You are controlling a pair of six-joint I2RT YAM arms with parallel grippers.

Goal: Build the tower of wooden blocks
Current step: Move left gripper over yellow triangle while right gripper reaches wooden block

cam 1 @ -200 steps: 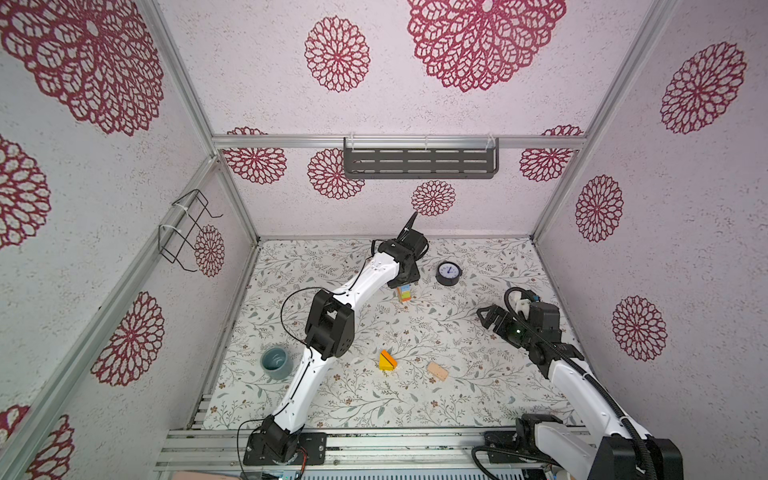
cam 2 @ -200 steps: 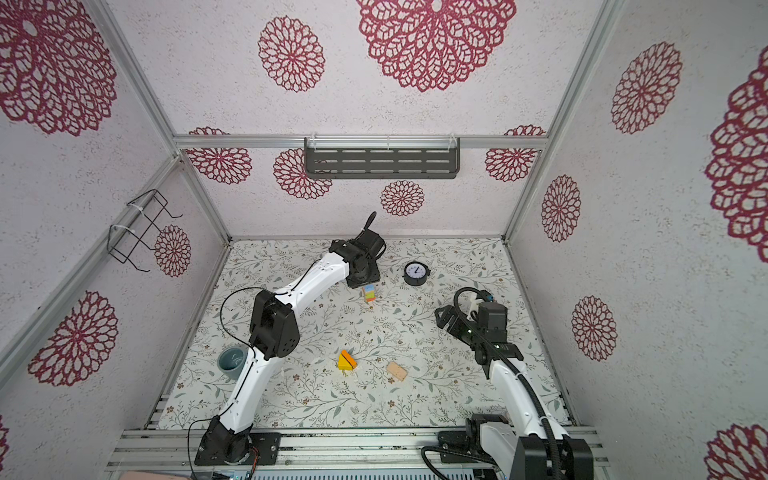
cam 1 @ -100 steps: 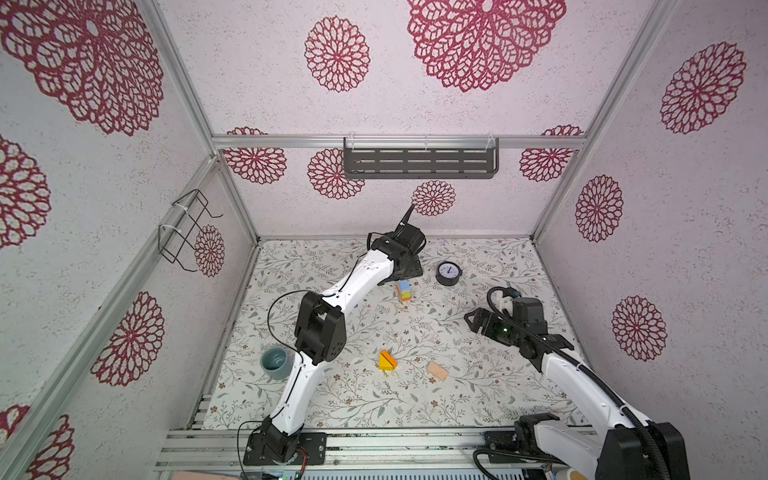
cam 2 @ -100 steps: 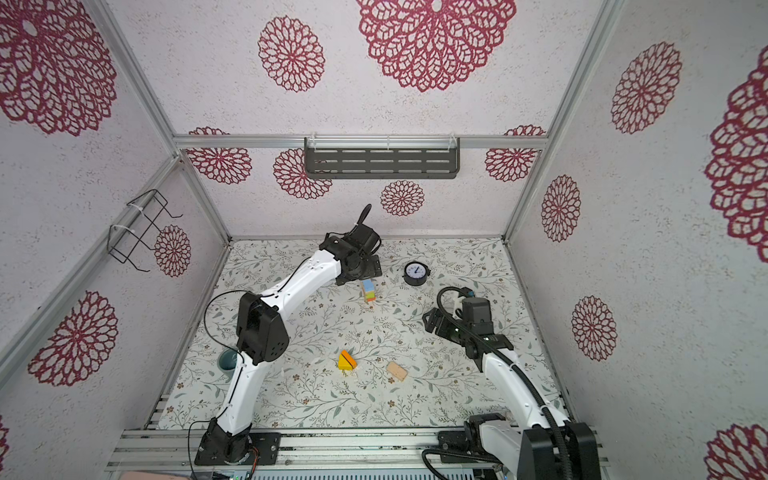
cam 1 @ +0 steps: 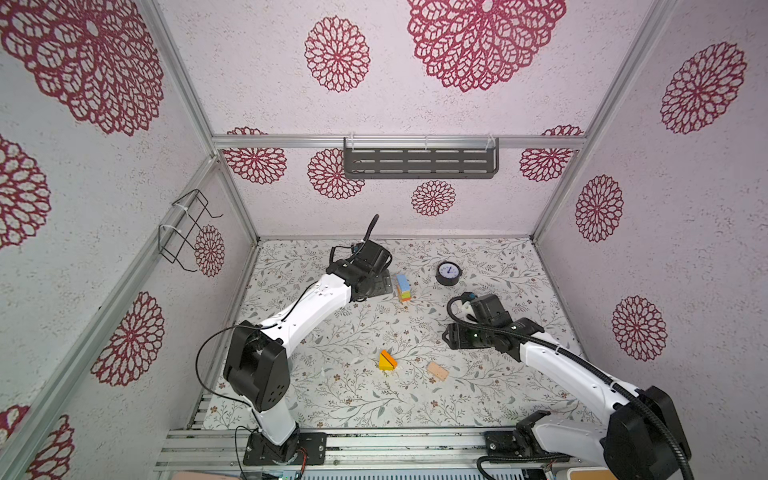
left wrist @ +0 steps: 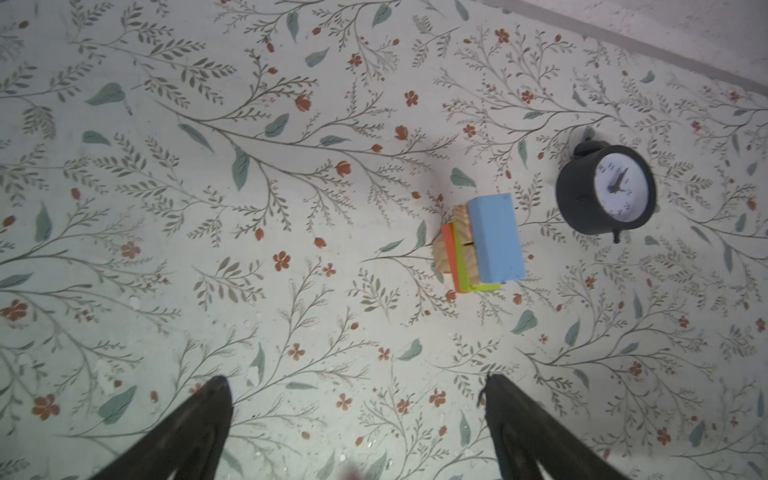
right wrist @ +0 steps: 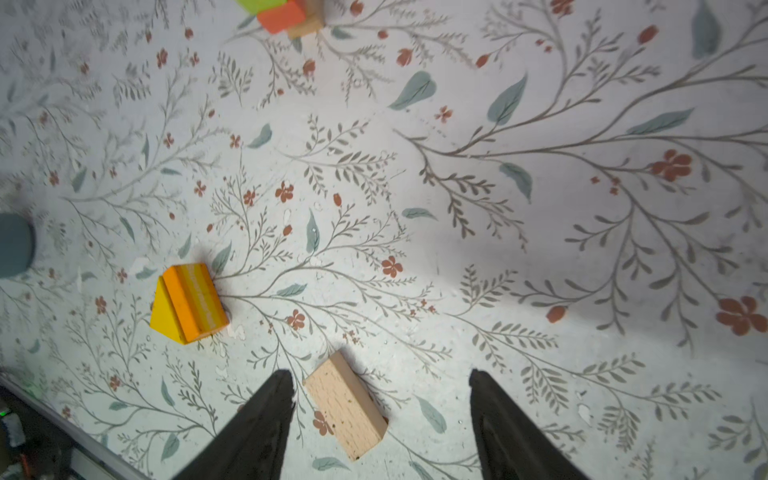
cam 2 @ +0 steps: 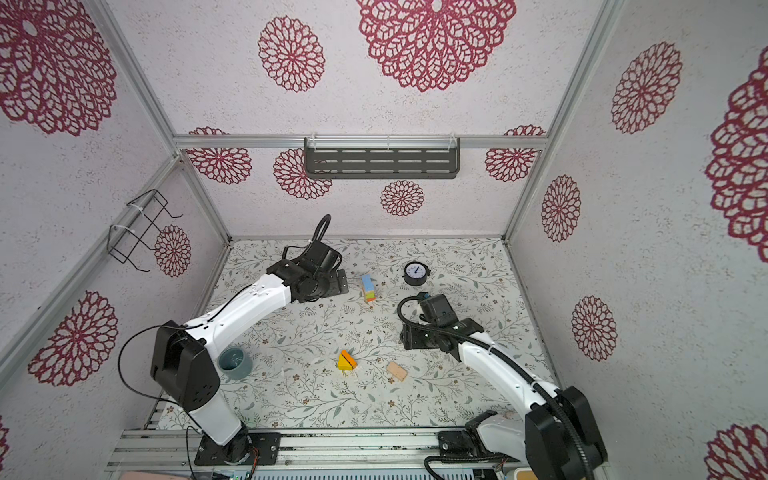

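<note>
blue caps the tower (cam 1: 403, 287), a narrow stack toward the back of the floral worktop (cam 1: 332, 399), just beside the round black clock (cam 1: 449, 273) without touching it. under the blue block (left wrist: 494, 237) the left wrist view shows pale wood, green, orange-red, then pale wood again, edges not quite flush. nearer the front a yellow wedge (right wrist: 164, 316) and an orange wedge (right wrist: 195, 299) lie pressed together, a tan brick (right wrist: 345, 405) apart from them. the left claw (left wrist: 355, 382) gapes wide and empty, off to the tower's side. the right claw (right wrist: 379, 374) stands parted too, gripping nothing, near the tan brick. the right wrist view cuts the tower off at its edge and shows the grey-blue cup (right wrist: 14, 245) only as a sliver; in both top views the right claw's fingers show past the wrist.
</note>
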